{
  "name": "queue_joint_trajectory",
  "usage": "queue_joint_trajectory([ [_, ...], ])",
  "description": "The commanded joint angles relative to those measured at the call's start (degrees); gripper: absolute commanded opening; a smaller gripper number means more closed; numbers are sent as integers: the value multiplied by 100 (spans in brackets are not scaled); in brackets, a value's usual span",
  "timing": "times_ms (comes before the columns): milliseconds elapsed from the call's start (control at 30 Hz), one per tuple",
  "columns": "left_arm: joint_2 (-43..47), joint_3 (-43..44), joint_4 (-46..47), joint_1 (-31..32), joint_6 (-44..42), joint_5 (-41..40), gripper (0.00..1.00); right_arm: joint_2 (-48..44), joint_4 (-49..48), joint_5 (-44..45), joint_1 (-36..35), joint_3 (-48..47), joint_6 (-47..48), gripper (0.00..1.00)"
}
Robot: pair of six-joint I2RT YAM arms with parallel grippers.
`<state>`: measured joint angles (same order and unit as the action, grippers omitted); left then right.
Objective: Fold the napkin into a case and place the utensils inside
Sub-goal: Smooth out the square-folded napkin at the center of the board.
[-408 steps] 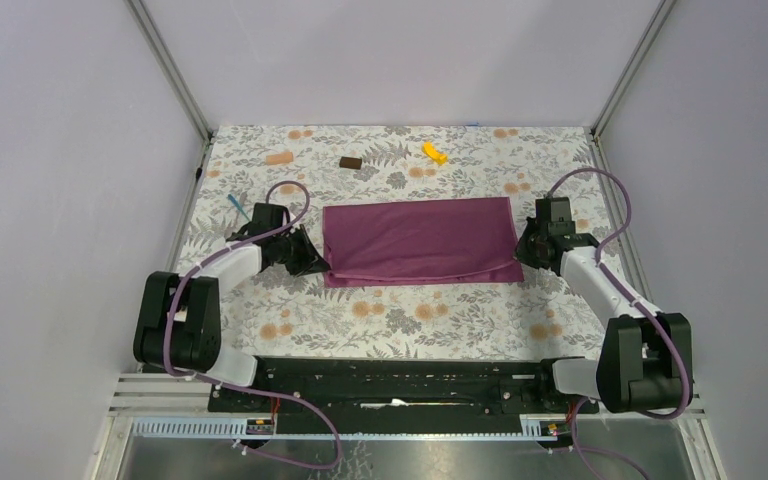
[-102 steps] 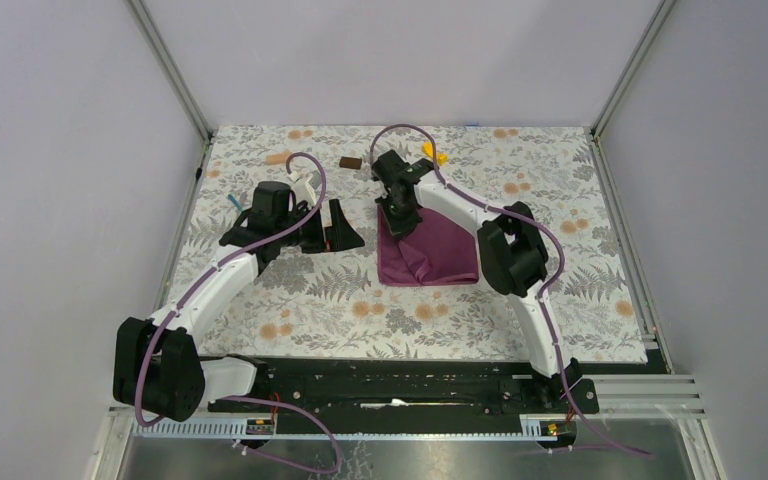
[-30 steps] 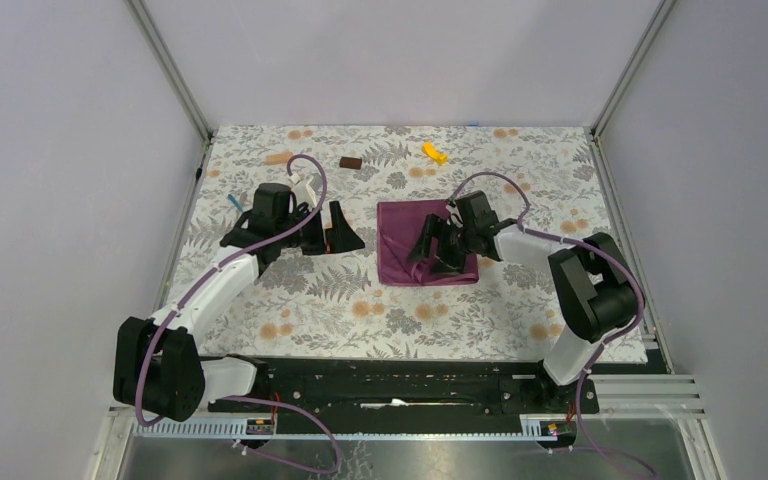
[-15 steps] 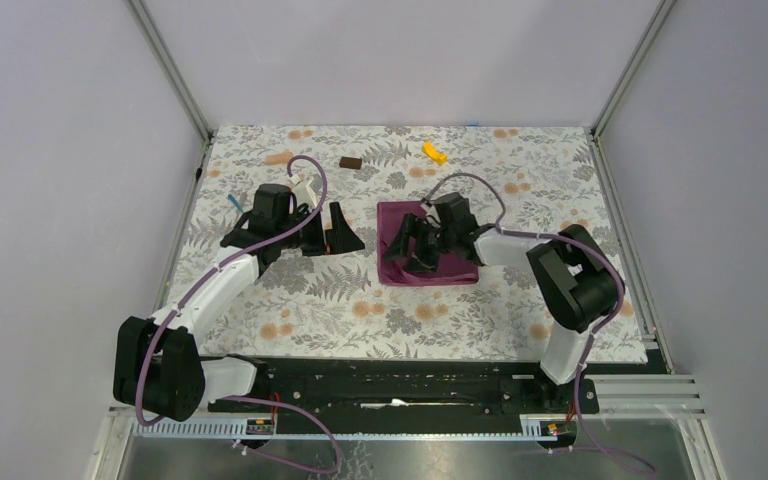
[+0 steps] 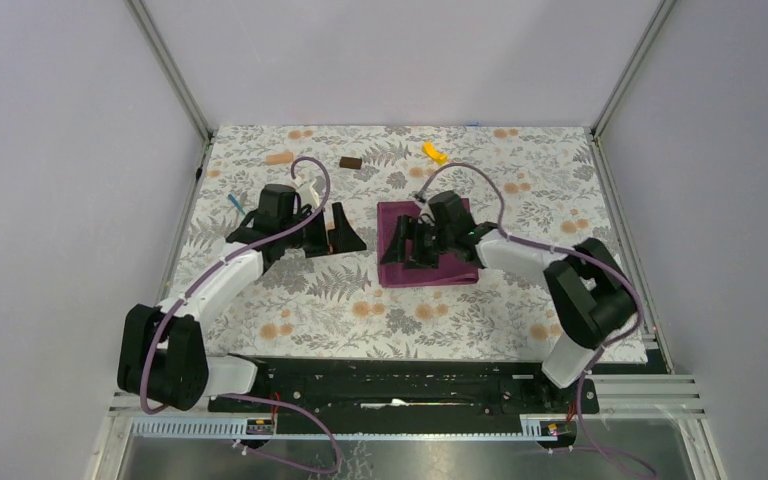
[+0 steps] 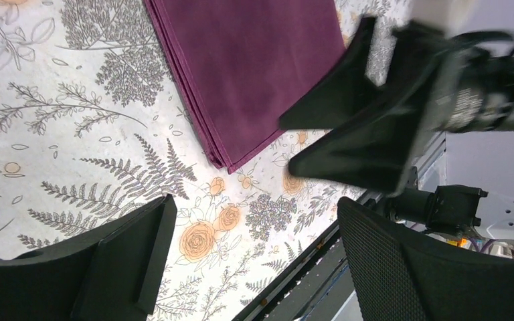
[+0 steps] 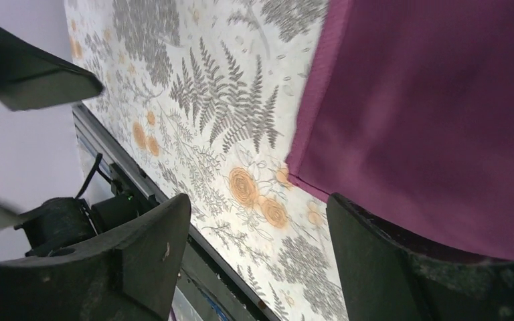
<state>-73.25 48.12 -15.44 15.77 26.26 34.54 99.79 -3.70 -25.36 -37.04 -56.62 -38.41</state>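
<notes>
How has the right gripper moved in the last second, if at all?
Yes. The right gripper has slid left across the napkin, which lies unmoved, and is now near its left edge.

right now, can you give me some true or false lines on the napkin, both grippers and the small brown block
1. The napkin lies folded into a small square on the floral table covering. True.
2. The left gripper is shut on the napkin. False: it is open, off the napkin's left edge, and holds nothing.
3. The right gripper is open over the napkin's left part. True.
4. The brown block sits on top of the napkin. False: it lies on the table covering farther back, apart from the napkin.
</notes>
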Motion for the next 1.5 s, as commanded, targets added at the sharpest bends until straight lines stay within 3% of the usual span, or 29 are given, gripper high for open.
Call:
queue_joint_trajectory([
  [0,-390,-46,339,301,306,-36,93,-1065,317,171,834,450,243,76],
  [100,-816,108,377,677,513,-272,87,-1538,1252,350,1344,603,835,69],
  [200,-1156,191,588,946,698,-471,79,-1666,1988,221,1646,624,1373,44],
  [267,-1367,260,673,1060,753,-595,67,-1817,1702,-15,1891,977,1376,36],
  [367,-1569,351,1141,1270,951,-346,50,-1853,1419,-139,2267,1278,1393,32],
  [533,-2166,444,1985,1584,1443,15,23,-1500,742,-1278,2841,1521,1276,22],
  [600,-2438,525,1977,1594,1460,-46,18,-1321,632,-1601,2897,1479,1255,29],
  [667,-2608,589,1899,1594,1393,-198,17,-1241,563,-1800,2911,1468,1247,49],
  [767,-2919,753,1737,1587,1255,-367,16,-1162,458,-1863,2965,1510,1265,62],
  [900,-3247,884,1427,1574,1099,-685,12,-839,61,-2283,3056,1584,1190,64],
  [1033,-3430,852,1128,1538,1000,-1066,3,-813,-92,-2305,3096,1710,1182,65],
  [1200,-3546,731,977,1428,1007,-1327,0,-702,-289,-2243,3210,1913,1129,65],
  [1367,-3598,547,1018,1377,1062,-1368,0,-765,-347,-1888,3350,2304,1181,65],
  [1467,-3579,427,1071,1352,1082,-1384,0,-1015,193,-1320,3365,2262,1504,66],
])
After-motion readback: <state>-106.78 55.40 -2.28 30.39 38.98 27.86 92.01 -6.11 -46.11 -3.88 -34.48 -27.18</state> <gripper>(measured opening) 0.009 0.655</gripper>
